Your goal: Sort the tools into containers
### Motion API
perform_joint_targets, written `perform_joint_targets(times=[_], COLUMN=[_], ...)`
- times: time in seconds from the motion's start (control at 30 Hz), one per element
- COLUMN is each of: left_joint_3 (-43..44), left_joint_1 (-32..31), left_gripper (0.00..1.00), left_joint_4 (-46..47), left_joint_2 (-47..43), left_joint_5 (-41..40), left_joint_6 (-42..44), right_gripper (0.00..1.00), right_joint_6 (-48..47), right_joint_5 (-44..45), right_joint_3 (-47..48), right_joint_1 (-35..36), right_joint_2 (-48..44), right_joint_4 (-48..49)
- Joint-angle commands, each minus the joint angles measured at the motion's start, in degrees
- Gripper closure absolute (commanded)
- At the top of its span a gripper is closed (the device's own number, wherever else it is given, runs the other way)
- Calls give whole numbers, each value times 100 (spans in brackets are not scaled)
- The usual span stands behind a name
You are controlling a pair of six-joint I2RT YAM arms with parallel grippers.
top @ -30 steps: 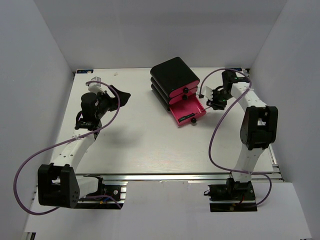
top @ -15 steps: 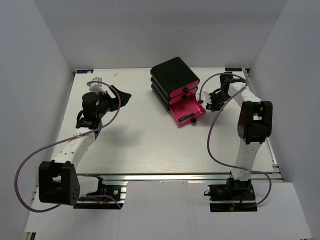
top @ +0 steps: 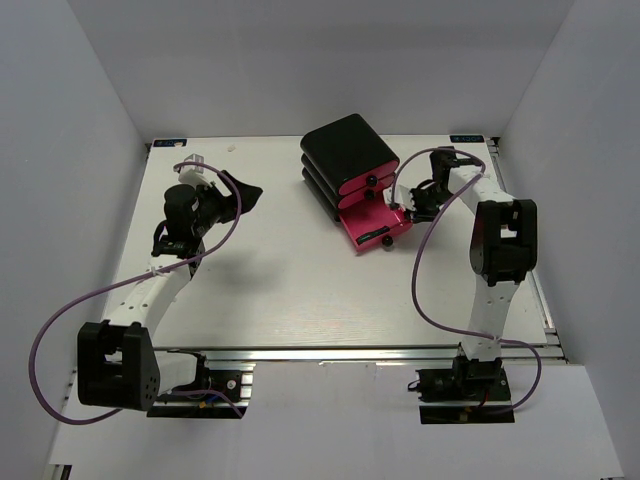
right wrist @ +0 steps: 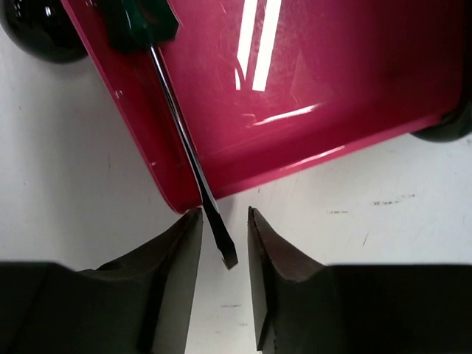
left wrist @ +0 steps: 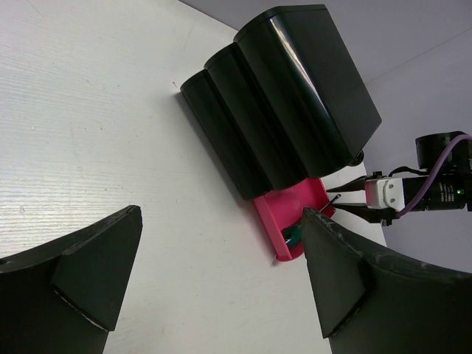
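The containers are a black box (top: 348, 150) holding pink drawers; its bottom drawer (top: 372, 222) is pulled out. In it lies a green-handled screwdriver (right wrist: 140, 22). The thin shaft (right wrist: 184, 140) runs over the drawer's pink wall (right wrist: 295, 158), and its flat tip sticks out between the jaws of my right gripper (right wrist: 223, 214). Those jaws stand a little apart and do not pinch the shaft. That gripper (top: 408, 203) sits at the drawer's right edge. My left gripper (left wrist: 221, 214) hangs wide open and empty over bare table, far left of the box (left wrist: 287, 96). Other tools are out of view.
Black round knobs (top: 371, 180) mark the two upper drawers, both pushed in. White walls enclose the table (top: 280, 290) on three sides. A purple cable (top: 425, 260) loops beside the right arm.
My right gripper has moved left, up against the open drawer's right edge, and its jaws have narrowed a little around the screwdriver tip. The left arm has not moved.
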Motion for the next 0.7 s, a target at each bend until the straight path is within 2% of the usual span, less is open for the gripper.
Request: perform_joint_targets(times=[0.0,0.07,0.1,0.2,0.3,0.4,0.67], left_joint_3=[29,37,29,11,-15,-15,-50], left_joint_1=[-17,-17,-9,-17,-9,-17,-17], left_gripper=[2,2,2,2,2,2,2], left_joint_4=[1,1,-8,-17,-8,-8,44], left_joint_2=[-157,-158,-175,-193,-210,-245,-254], left_joint_5=[76,76,68,85,76,85,103], left_joint_6=[-31,-31,-40,-40,-49,-58,-93], right_gripper=[64,68,75,87,94,98,98], right_joint_6=[-60,-25,-17,-16,-34,10,519], right_joint_5=[-172,-163,-145,-75,22,40,22], right_joint_3=[212,230,221,204,142,151,484], right_joint_1=[48,57,65,57,57,66,180], right_joint_2=[35,53,53,27,-44,-149,-422], right_joint_4=[59,60,51,42,51,42,-379])
